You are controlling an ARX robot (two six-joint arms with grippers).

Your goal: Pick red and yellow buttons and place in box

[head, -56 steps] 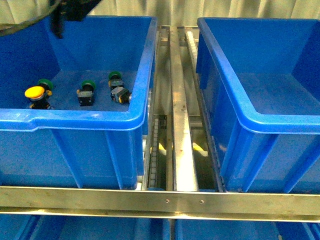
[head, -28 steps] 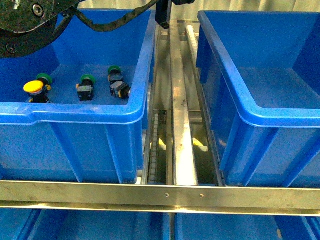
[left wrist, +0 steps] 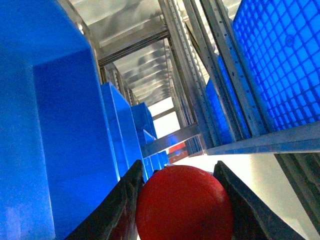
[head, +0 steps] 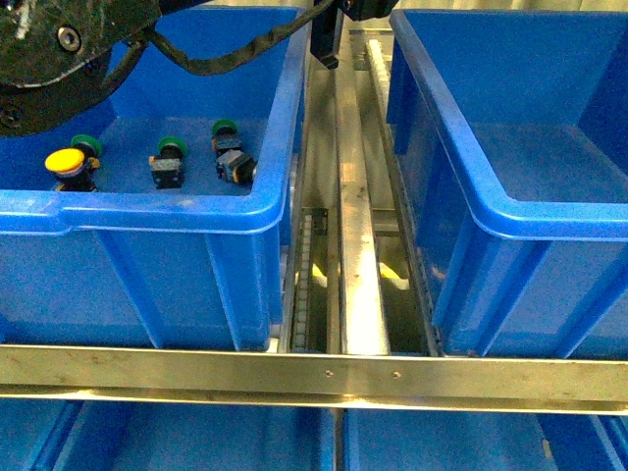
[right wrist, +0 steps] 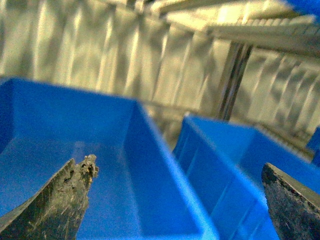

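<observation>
Glossy red button (left wrist: 184,202) clamped in the left hand (left wrist: 179,172). Yellow button (head: 67,160) (dark body under the cap) sits inside the left crate (head: 147,218). At right, the box (head: 510,221): deep, bright blue, thick-rimmed.

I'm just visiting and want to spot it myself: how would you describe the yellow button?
In the front view, find the big blue crate on the left. Several small switches lie on its floor, and the yellow button is at the left end of that group. Its round cap is yellow; the neighbouring switches have green caps.
</observation>
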